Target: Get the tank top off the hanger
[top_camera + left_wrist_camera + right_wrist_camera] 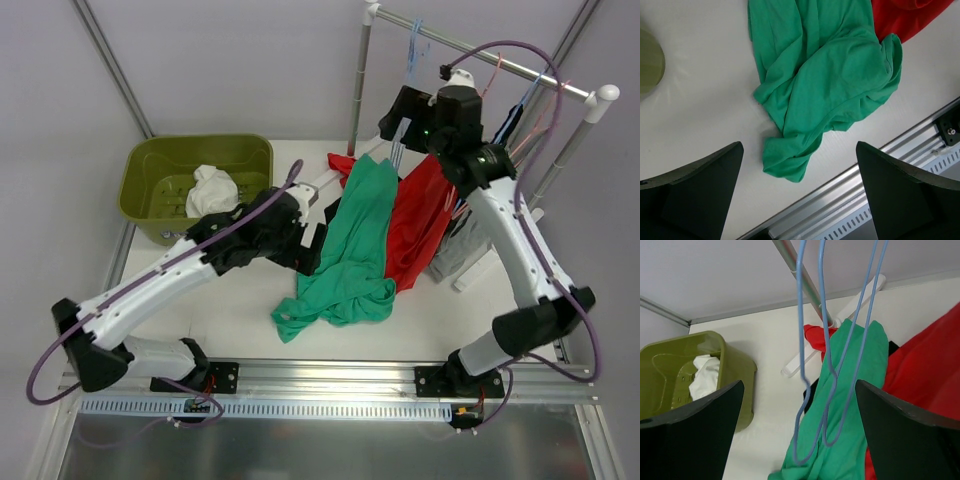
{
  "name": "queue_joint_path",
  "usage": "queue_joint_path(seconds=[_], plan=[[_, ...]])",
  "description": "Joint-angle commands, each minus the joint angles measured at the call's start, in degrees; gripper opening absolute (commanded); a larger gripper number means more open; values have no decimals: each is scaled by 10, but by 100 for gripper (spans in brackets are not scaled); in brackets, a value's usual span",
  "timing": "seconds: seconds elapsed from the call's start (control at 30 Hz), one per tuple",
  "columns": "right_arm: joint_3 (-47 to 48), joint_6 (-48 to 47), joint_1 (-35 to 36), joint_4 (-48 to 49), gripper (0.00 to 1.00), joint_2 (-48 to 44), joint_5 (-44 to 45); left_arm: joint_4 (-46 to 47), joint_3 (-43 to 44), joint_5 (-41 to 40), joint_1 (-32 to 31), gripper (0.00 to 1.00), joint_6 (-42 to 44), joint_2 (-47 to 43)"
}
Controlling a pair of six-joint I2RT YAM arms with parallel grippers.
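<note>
Tank top [355, 245], green, overhead view: upper end lying at the foot of the clothes rack [360, 90], the rest trailing down to a crumpled heap on the white table [240, 320]. Red garment [420, 225] overlaps its right edge, with grey cloth [458, 255] beyond that. Green bin [150, 160] at far left, white cloth [210, 190] inside. Left arm [170, 275] reaches across to the top's left edge. Right arm [515, 235] is raised to the rack, its head just above the top's upper end. Left wrist view: left gripper [799, 147] above the table, jaws spread wide, holding nothing. The heaped lower end of the top lies below, between the fingers and apart from them. Red garment at upper right, bin corner at left edge, metal rail [865, 175] along the near side. Right wrist view: right gripper [799, 384] likewise wide open and empty. Blue wire hangers [801, 340] dangle between its fingers, in front of the top. Whether the top is threaded on a wire cannot be told. Red garment at right, bin with white cloth at left.
</note>
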Motion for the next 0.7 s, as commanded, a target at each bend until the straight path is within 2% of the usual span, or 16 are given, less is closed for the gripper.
queue_joint_path(seconds=[0.0, 0.17, 0.33, 0.47, 0.53, 0.57, 0.63, 0.67], plan=[[0, -26, -6, -69, 99, -120, -12, 48, 33, 13, 0, 99, -8, 75], [-80, -51, -13, -151, 99, -248, 8, 82, 106, 29, 0, 99, -44, 234], [-150, -59, -16, -174, 100, -398, 37, 85, 196, 90, -2, 99, -89, 379], [-162, -56, -16, -198, 100, -441, -25, 84, 255, 81, -9, 99, -121, 488], [-161, -54, -16, -208, 100, -449, -49, 85, 269, 68, -16, 96, -119, 514], [-160, -54, -16, -217, 99, -453, -61, 84, 276, 43, -20, 89, -118, 529], [-156, -54, -16, -226, 99, -464, -60, 84, 271, 26, -28, 62, -122, 530], [-154, -57, -16, -232, 100, -467, -57, 84, 263, 4, -30, 30, -127, 522]])
